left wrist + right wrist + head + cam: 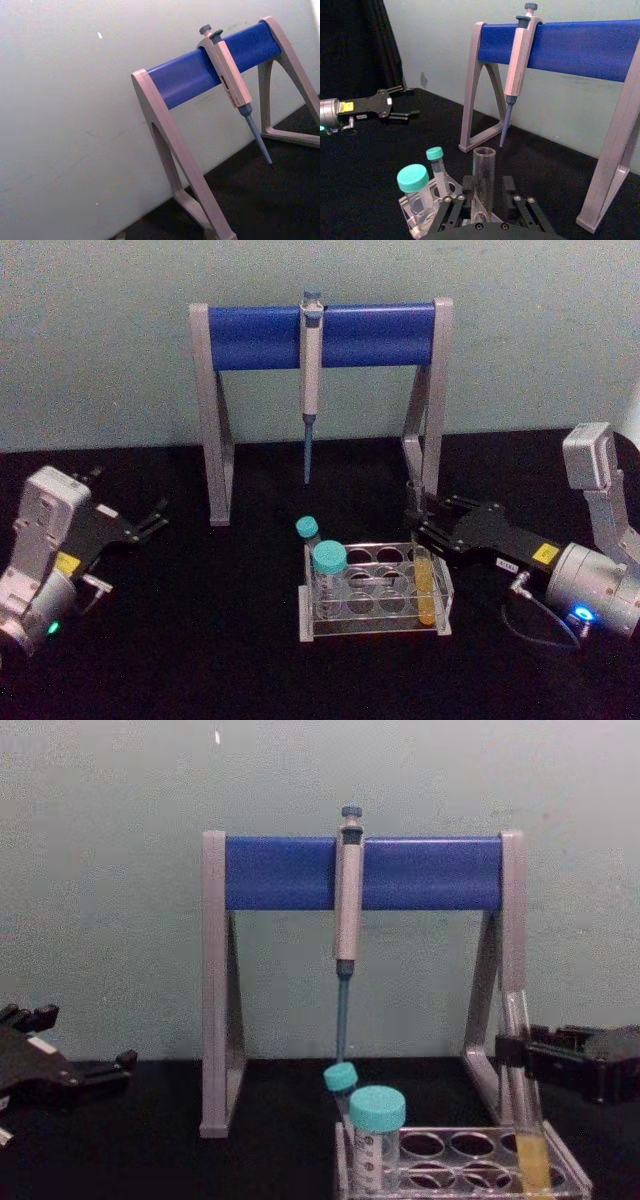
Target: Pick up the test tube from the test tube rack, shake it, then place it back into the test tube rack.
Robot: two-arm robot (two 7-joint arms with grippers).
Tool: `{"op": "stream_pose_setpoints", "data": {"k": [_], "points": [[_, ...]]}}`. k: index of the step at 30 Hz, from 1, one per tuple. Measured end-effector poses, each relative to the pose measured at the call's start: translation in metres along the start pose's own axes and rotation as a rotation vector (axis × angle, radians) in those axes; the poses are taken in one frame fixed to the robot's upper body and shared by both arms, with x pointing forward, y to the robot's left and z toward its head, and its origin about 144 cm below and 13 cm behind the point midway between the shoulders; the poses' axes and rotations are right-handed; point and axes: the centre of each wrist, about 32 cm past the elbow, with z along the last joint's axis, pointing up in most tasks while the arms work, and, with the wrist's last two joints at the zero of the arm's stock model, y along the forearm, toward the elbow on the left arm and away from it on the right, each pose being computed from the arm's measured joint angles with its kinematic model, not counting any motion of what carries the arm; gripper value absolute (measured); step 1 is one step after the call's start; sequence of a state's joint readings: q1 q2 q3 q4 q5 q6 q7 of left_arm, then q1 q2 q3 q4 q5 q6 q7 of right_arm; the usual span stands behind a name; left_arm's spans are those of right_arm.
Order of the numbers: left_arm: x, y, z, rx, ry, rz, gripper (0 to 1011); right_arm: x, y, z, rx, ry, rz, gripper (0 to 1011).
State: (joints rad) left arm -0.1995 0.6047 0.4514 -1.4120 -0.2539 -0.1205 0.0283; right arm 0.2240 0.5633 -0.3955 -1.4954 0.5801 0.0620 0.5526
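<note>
- Glass test tube (426, 590) stands tall in the test tube rack (372, 633), in the hole at the rack's near right corner. Orange liquid fills its bottom part, and its top is open.
- The rack sits a bit right of the middle of the black worktop (200, 660), nearer the front edge than the back. Two teal-capped tubes (328, 562) stand at its left end.
- The right gripper (418, 523) reaches in from the right edge of the worktop. It is right at the tube, high on the bare glass above the rack.
- Its fingers (468, 189) stand one on each side of the tube. A thin dark gap shows on one side, so I think they are not squeezed on it yet.
- The tube's long way runs up and down, leaning just a little. So the next move looks like this: close on the glass, then lift straight up until the round bottom is out of the hole.
- The left gripper (150, 521) rests near the left edge with its fingers apart, holding nothing. The right arm is far nearer the tube.
- A pipette (311, 370) hangs on the blue-and-grey stand (250, 337) by the back edge.
</note>
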Motion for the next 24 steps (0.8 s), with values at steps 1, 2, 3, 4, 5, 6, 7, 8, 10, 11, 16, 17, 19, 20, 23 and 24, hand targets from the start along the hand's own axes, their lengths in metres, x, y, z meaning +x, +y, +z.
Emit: {"op": "stream_pose_setpoints", "data": {"k": [1,2,3,4,5,6,7,8,10,11,16,17,19,20,23,24], "points": [[0.0000,0.0000,0.0000,0.000,0.000,0.000,1001,0.0000,0.0000,0.0000,0.000,0.000,0.000,382],[0.0000,0.0000,0.0000,0.000,0.000,0.000,1001,0.0000,0.0000,0.0000,0.000,0.000,0.000,362],[0.0000,0.0000,0.0000,0.000,0.000,0.000,1001,0.0000,0.0000,0.0000,0.000,0.000,0.000,341],[0.0000,0.0000,0.0000,0.000,0.000,0.000,1001,0.0000,0.0000,0.0000,0.000,0.000,0.000,277],[0.0000,0.0000,0.0000,0.000,0.000,0.000,1001,0.0000,0.0000,0.0000,0.001,0.000,0.000,266],[0.0000,0.0000,0.0000,0.000,0.000,0.000,1001,0.0000,0.0000,0.0000,0.001,0.000,0.000,246],[0.0000,0.0000,0.0000,0.000,0.000,0.000,1001,0.0000,0.0001,0.0001,0.001,0.000,0.000,229],[0.0000,0.0000,0.0000,0.000,0.000,0.000,1001,-0.0001,0.0000,0.0001,0.001,-0.001,0.000,229],[0.0000,0.0000,0.0000,0.000,0.000,0.000,1001,0.0000,0.0000,0.0001,0.001,-0.001,0.000,229],[0.0000,0.0000,0.0000,0.000,0.000,0.000,1001,0.0000,0.0000,0.0001,0.001,-0.001,0.000,229],[0.0000,0.0000,0.0000,0.000,0.000,0.000,1001,0.0000,0.0000,0.0001,0.001,-0.001,0.000,229],[0.0000,0.0000,0.0000,0.000,0.000,0.000,1001,0.0000,0.0000,0.0000,0.001,-0.001,0.000,229],[0.0000,0.0000,0.0000,0.000,0.000,0.000,1001,0.0000,0.0000,0.0000,0.001,-0.001,0.000,229],[0.0000,0.0000,0.0000,0.000,0.000,0.000,1001,0.0000,0.0000,0.0000,0.001,-0.001,0.000,229],[0.0000,0.0000,0.0000,0.000,0.000,0.000,1001,0.0000,0.0000,0.0000,0.001,-0.001,0.000,229],[0.0000,0.0000,0.0000,0.000,0.000,0.000,1001,0.0000,0.0000,0.0000,0.001,-0.001,0.000,229]]}}
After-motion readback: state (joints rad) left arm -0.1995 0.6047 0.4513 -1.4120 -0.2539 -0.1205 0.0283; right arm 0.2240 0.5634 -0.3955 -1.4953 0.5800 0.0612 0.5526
